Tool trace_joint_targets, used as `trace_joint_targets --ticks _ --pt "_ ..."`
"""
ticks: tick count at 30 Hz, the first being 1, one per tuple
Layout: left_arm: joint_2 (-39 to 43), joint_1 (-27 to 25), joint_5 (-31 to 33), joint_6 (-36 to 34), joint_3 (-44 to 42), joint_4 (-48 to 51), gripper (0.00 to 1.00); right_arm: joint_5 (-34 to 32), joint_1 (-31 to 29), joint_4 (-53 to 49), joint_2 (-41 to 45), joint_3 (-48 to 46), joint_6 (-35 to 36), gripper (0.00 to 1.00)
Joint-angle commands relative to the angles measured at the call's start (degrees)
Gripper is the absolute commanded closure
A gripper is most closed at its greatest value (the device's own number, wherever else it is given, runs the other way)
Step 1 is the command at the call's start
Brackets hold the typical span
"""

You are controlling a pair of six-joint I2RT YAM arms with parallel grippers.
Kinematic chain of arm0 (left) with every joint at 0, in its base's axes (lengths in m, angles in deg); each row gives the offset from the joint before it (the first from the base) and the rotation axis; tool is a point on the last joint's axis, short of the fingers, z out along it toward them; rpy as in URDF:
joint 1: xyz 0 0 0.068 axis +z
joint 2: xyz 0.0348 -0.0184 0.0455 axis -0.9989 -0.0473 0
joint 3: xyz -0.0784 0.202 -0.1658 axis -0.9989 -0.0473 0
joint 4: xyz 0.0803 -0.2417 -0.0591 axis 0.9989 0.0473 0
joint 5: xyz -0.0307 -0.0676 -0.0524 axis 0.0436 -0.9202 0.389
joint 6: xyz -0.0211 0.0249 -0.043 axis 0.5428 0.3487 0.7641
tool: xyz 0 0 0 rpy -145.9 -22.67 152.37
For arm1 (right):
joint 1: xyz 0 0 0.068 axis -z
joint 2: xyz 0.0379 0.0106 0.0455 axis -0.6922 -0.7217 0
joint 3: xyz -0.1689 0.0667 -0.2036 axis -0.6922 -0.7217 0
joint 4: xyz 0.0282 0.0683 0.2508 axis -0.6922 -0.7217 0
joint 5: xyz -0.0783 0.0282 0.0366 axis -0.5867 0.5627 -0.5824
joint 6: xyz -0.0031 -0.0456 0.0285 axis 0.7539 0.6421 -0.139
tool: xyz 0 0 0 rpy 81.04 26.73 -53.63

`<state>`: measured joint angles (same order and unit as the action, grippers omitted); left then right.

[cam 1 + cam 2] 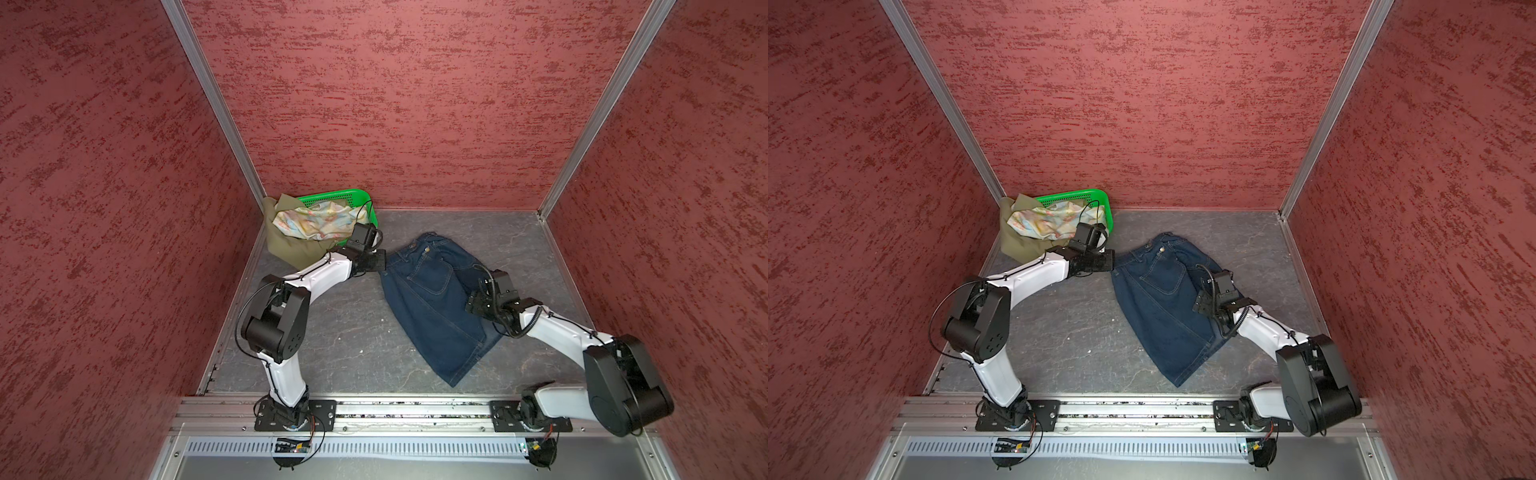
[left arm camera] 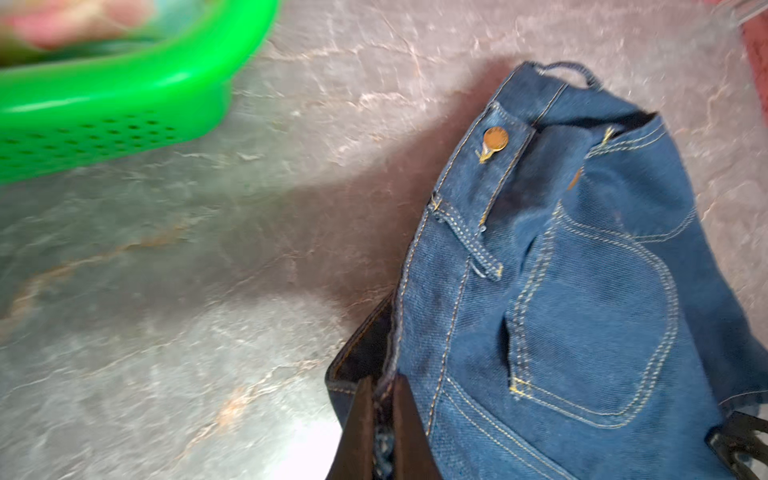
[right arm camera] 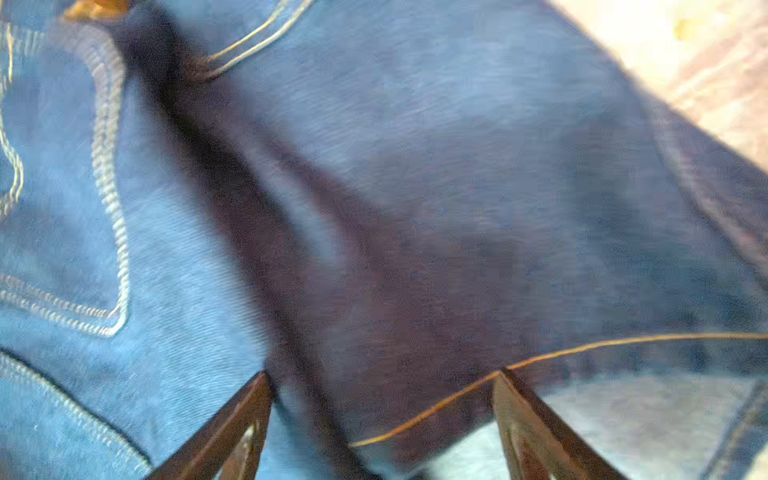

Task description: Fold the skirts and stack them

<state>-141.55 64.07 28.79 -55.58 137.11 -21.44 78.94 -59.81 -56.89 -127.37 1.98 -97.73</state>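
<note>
Two grippers work on one denim skirt (image 1: 432,307), which lies spread on the grey tabletop (image 1: 340,332) at centre right in both top views. Its waistband points toward the back wall and its hem toward the lower edge of the frame.

The left gripper (image 2: 380,432) is clenched. At the bottom centre of the left wrist view its dark fingers press together with the skirt's waistband edge pinched between them, at the waistband's left end.

The right gripper (image 3: 382,411) is spread wide and grips nothing. Its two dark, wedge-shaped fingers (image 3: 237,424) stand well apart at the bottom of the right wrist view, with a shadowed crease of denim between them. Whether the tips touch the cloth I cannot tell.

The denim is a coarse blue twill with double rows of pale yellow stitching. It has a rounded patch pocket (image 2: 590,316) and a round brass button (image 2: 495,138) on the waistband.

In the back left corner of the floor in both top views sits a green perforated plastic basket (image 1: 332,195). A crumpled pastel floral skirt (image 1: 311,222) lies in it. A plain olive skirt (image 1: 286,245) drapes over the basket's left side onto the tabletop, which is veined like stone.
</note>
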Motion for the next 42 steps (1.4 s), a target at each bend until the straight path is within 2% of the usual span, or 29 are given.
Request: trace_joint_targets --ticks 1,7,12,15,19,22,27,33,42 --pt "1.2 1.0 -0.7 0.8 -2.6 -2.7 1.0 3.7 2.4 5.2 1.2 -2.0 -5.7 0.17" --pt "1.8 1.8 -1.0 1.6 -6.1 -4.8 1.0 9.3 3.2 12.2 0.4 -4.7 -12.4 0.2" --pt "2.3 1.8 -1.0 1.7 -7.1 -5.3 1.0 10.8 3.5 20.1 0.1 -7.3 -18.7 0.32" --pt "2.5 1.8 -1.2 1.8 -7.3 -5.3 1.0 11.6 4.3 25.8 0.7 -8.6 -22.0 0.48" --pt "2.8 1.7 -1.2 1.8 -7.7 -5.3 1.0 11.7 6.1 31.4 1.7 -9.0 -23.9 0.83" --pt "3.1 1.8 -1.3 1.7 -8.3 -5.6 1.0 11.4 7.9 32.2 1.6 -7.3 -23.5 1.0" --pt "3.7 2.1 -1.6 1.8 -9.5 -6.0 1.0 12.3 11.9 32.0 -0.3 -3.4 -21.6 1.0" --pt "5.1 2.9 -3.1 3.2 -12.3 -7.7 1.0 12.3 19.4 27.8 -1.9 2.2 -16.5 1.0" --pt "5.5 3.1 -4.4 5.4 -15.7 -10.5 1.0 16.1 27.8 26.2 -12.7 12.2 -11.0 1.0"
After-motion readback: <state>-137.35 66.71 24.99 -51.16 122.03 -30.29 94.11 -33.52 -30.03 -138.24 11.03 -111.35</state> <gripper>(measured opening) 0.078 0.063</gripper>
